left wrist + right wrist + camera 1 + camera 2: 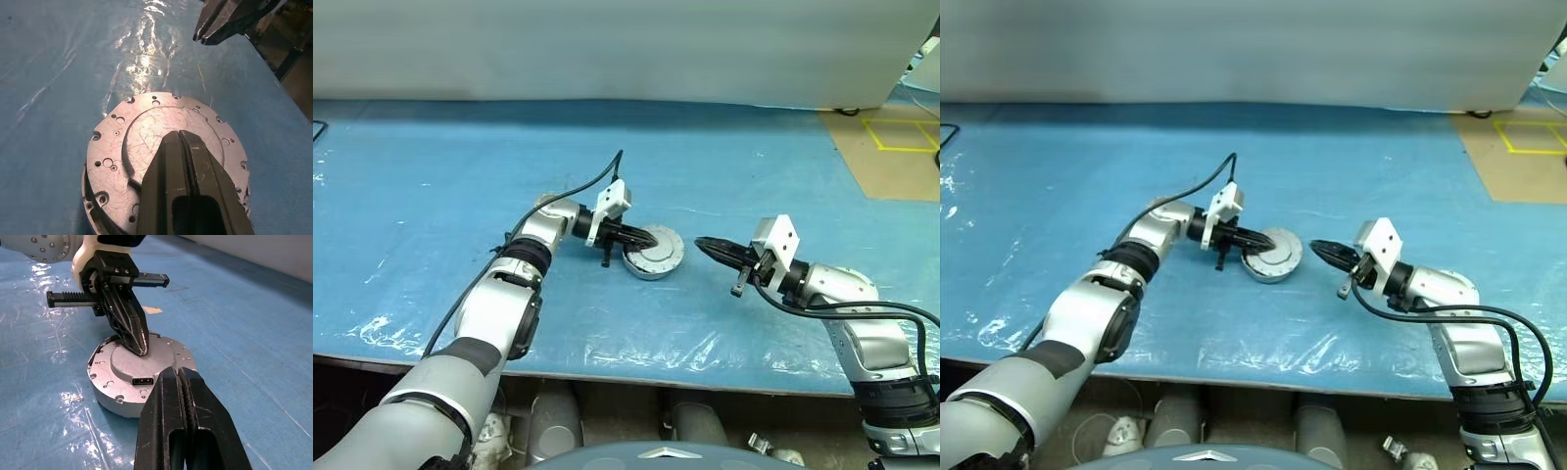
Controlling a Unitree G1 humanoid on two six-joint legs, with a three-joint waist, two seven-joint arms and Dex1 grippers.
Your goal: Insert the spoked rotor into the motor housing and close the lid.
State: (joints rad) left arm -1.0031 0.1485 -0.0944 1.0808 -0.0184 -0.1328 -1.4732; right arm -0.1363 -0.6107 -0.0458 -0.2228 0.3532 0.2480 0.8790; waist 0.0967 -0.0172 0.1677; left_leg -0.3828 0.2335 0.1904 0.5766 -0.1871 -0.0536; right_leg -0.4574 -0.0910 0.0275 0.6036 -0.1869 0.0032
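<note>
Left gripper point(139, 345) tips-down on lid point(161, 360)

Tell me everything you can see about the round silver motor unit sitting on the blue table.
The motor housing is a squat round silver-grey metal unit, closed on top by a flat lid with a raised round centre, scratch marks and small holes near its rim. A small dark socket sits on its top. It rests flat on the plastic-covered blue table. The left gripper, shut, has its tips on the lid; the right gripper, also shut, stays clear beside it.
</note>
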